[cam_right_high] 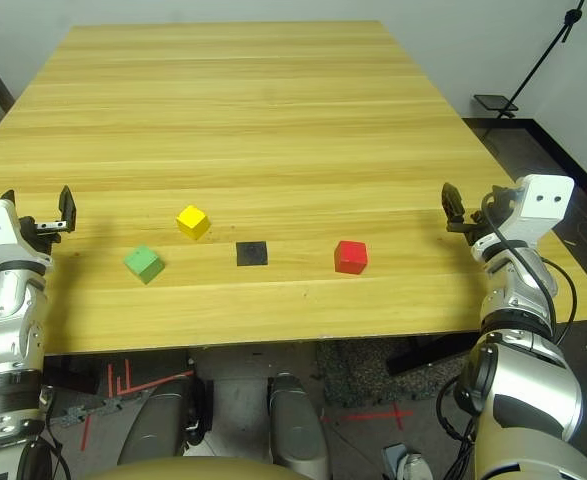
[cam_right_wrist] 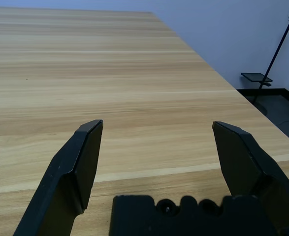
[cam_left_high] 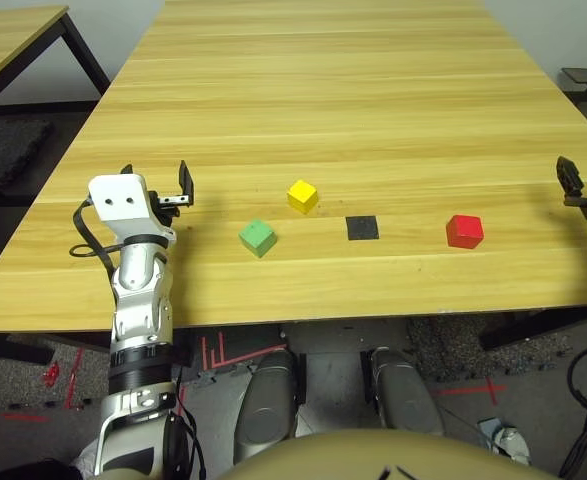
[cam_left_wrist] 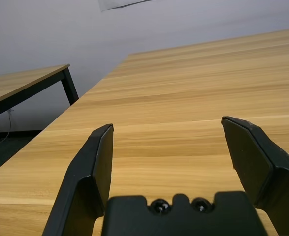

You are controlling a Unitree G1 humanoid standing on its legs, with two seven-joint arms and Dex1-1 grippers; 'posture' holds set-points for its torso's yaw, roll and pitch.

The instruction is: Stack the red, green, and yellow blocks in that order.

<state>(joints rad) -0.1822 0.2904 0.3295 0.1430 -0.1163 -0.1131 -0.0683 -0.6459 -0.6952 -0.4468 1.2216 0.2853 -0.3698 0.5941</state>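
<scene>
Three blocks lie apart on the bench in the left eye view, told here around the black patch. The green block is left of the patch; the yellow block is left of it and a little farther out; the red block is to its right. The left hand is left of the patch, beyond green, which is its nearest block. Green and yellow sit turned, corners toward the robot; red sits nearly square to the bench edge. All are cubes, with no long axis.

In the right eye view, the right hand is right of the patch, beyond red, its nearest block.

In the left wrist view, the left hand is wide open and empty.

In the right wrist view, the right hand is likewise open, holding nothing.
</scene>
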